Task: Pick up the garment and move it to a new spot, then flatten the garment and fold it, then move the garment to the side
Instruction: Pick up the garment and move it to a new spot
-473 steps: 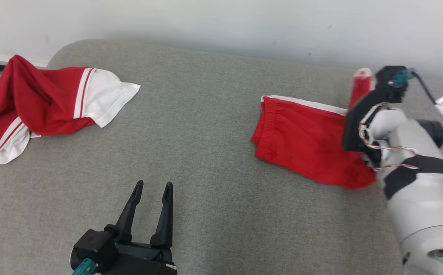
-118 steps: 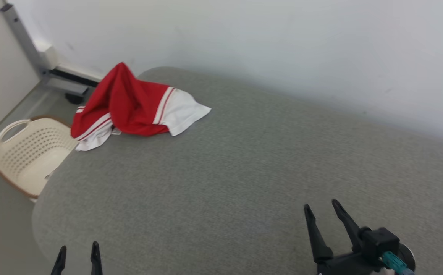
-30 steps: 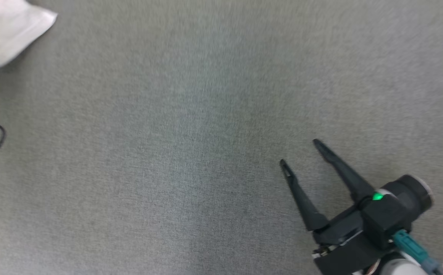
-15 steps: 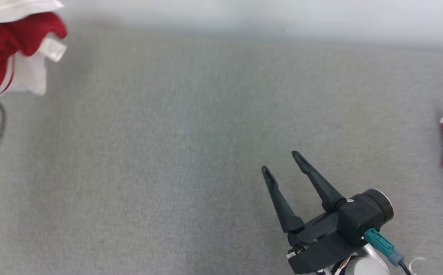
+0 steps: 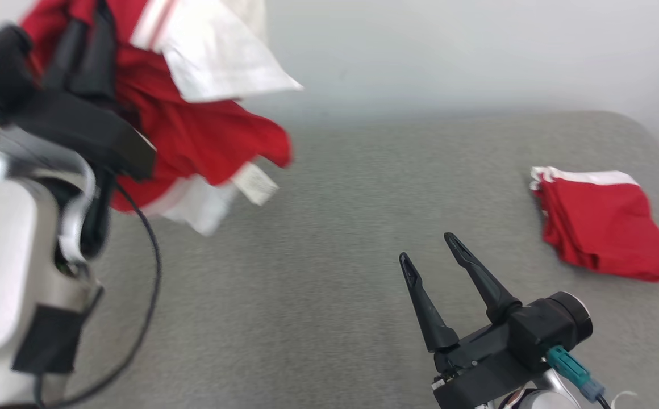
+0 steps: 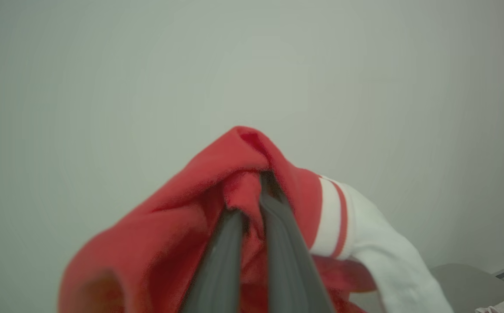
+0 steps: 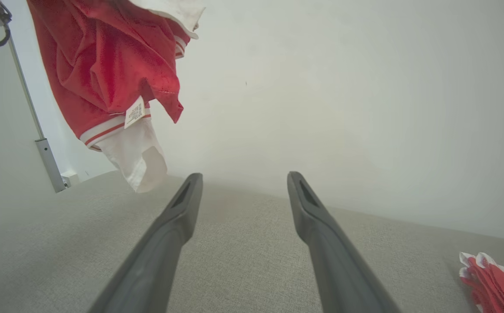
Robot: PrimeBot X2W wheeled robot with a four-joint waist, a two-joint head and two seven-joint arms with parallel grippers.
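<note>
Pale, bare wall (image 5: 449, 51) runs behind a grey cloth-covered tabletop (image 5: 307, 272) with rounded corners. Above its left part the garment (image 5: 193, 136), a red top with white sleeves and red-and-white stripe trim, hangs clear of the surface from the left gripper (image 5: 88, 34). In the left wrist view the left gripper (image 6: 252, 195) has its two dark fingers pressed together on a ridge of red cloth, and the garment (image 6: 182, 217) drapes down on both sides of them, a white striped sleeve falling to the right. The head view is smeared on that side, so exactly which part of the top is pinched is hard to say; it looks like a fold in the red body. A white care label (image 5: 255, 184) dangles from the lower hem, beside a loose white sleeve. The pale left forearm (image 5: 5, 255) stands at the head view's left edge, with a black cable (image 5: 147, 284) looping down from it. The right gripper (image 5: 429, 248) hovers well above the bare middle of the tabletop, fingers spread wide and holding nothing. From the right wrist view the right gripper (image 7: 243, 176) points toward the wall, the garment (image 7: 104, 65) hanging up to its left with the label (image 7: 134, 113) facing the camera. A folded red piece with white edging (image 5: 608, 227) lies flat near the tabletop's right end, well apart from both grippers.
</note>
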